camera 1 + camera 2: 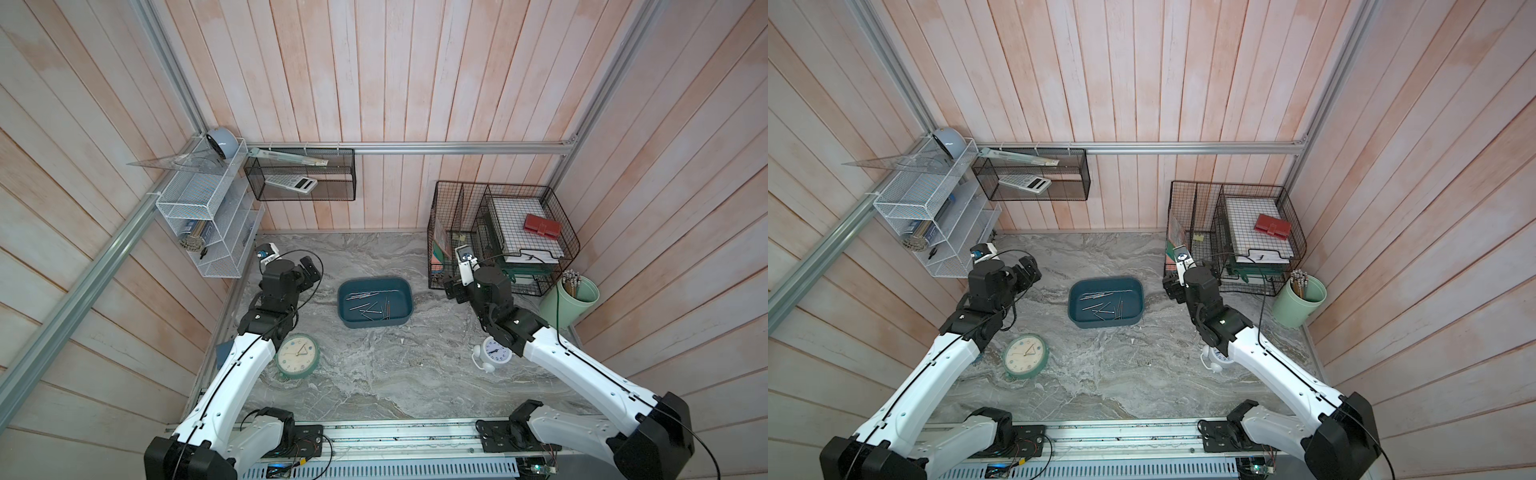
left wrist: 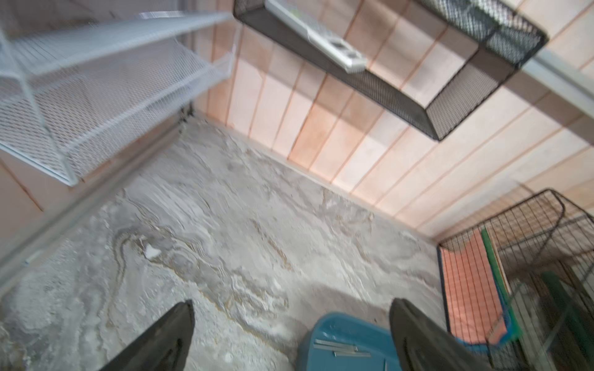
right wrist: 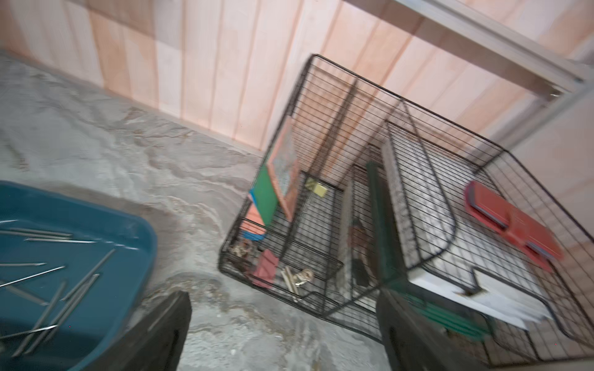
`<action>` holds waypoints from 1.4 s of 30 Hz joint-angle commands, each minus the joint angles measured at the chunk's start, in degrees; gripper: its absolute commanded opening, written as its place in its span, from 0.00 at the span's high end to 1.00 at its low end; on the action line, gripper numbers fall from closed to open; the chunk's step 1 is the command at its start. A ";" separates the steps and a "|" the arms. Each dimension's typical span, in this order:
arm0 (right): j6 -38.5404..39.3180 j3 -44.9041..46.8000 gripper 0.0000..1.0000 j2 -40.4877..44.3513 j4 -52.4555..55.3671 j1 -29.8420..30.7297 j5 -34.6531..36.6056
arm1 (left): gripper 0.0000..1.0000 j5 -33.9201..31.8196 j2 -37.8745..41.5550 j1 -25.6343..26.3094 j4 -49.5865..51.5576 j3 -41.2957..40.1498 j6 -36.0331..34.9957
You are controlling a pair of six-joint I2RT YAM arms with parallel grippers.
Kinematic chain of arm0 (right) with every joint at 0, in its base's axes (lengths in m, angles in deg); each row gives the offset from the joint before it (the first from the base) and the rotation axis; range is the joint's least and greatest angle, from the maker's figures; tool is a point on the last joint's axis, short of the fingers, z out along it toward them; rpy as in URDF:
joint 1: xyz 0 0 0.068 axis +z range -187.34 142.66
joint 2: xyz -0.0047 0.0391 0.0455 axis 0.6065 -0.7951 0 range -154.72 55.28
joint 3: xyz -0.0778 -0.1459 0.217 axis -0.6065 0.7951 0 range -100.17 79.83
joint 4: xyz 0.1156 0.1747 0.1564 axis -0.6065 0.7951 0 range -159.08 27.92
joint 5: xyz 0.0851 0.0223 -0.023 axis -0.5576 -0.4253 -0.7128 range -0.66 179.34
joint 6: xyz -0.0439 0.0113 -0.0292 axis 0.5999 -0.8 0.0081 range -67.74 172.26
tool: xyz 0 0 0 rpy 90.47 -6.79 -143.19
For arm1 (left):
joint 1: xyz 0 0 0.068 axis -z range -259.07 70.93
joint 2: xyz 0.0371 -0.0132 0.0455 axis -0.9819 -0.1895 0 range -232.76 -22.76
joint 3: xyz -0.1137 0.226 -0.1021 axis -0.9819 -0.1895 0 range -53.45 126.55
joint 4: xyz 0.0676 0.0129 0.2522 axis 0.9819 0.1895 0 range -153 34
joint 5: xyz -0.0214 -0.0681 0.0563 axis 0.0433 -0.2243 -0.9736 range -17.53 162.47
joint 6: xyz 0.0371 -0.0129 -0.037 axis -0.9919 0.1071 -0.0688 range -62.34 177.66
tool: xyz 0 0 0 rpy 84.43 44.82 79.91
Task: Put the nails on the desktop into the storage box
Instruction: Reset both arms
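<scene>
inside rounded teal tub [image 1: 374,325], thin metal nails [image 1: 362,296]

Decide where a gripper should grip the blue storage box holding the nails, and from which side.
Pinch the short end wall facing the right gripper, straight down, one finger inside, one outside. The storage box looks too wide to span, its rim is thin and upright, and the nails lie clear of that end.
</scene>
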 commanded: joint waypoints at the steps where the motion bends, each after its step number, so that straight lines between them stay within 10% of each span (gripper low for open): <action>1: -2.19 6.77 0.02 2.93 -10.17 -3.55 8.17 | 0.00 -10.42 2.75 -0.35 -11.15 -7.01 -5.92; 10: -1.51 23.16 0.02 4.72 -30.70 -16.74 5.08 | 0.00 -18.90 4.65 -0.26 -38.38 -27.30 -21.70; 24: -9.97 36.18 0.02 -9.97 -55.45 -27.36 -5.27 | 0.00 -14.59 -31.24 -0.25 -87.58 -37.41 -32.29; 31: -8.55 31.44 0.02 -29.18 -68.42 -27.42 -8.77 | 0.00 -9.18 -34.40 -3.20 -88.56 -37.04 -30.01; 36: -10.22 24.39 0.02 -24.46 -47.21 -27.52 -6.16 | 0.00 -6.52 -31.11 -5.18 -72.98 -31.75 -27.51; 42: -10.60 25.64 0.02 -26.65 -53.24 -27.73 -6.50 | 0.00 1.18 -29.98 -10.01 -64.00 -27.97 -23.82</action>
